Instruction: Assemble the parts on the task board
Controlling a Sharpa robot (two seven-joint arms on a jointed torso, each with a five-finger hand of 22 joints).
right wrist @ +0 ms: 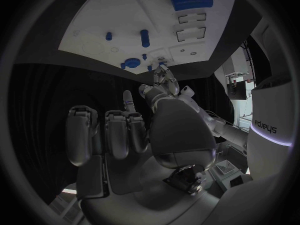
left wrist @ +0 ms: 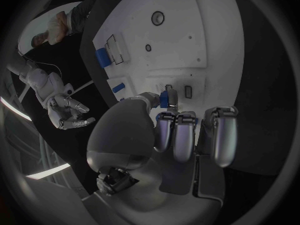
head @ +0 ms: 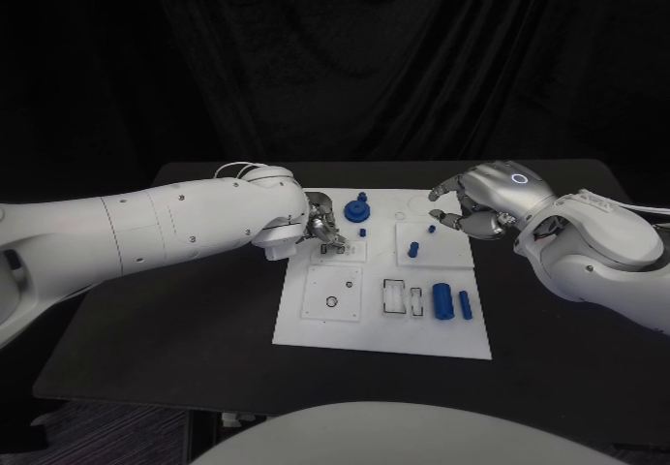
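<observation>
The white task board [head: 315, 325] lies mid-table. My left hand [head: 324, 231] hovers low over its far left part. In the left wrist view its thumb and a finger pinch a small blue part [left wrist: 164, 98] just beside a small rectangular slot [left wrist: 188, 91]. My right hand [head: 482, 203] hangs over the board's far right corner with fingers apart and loosely curved, holding nothing. A blue round knob [head: 357, 208] stands just right of the left hand. Short blue pegs [head: 413, 250] stand mid-board. A thick blue cylinder [head: 441, 300] and a slim blue bar [head: 464, 305] lie at the near right.
Empty rectangular slots [head: 395, 295] sit left of the cylinder, and a small ring hole [head: 331, 300] marks the board's near left. Bare black table [head: 182, 329] surrounds the board on every side. My left forearm [head: 154, 228] crosses the table's left half.
</observation>
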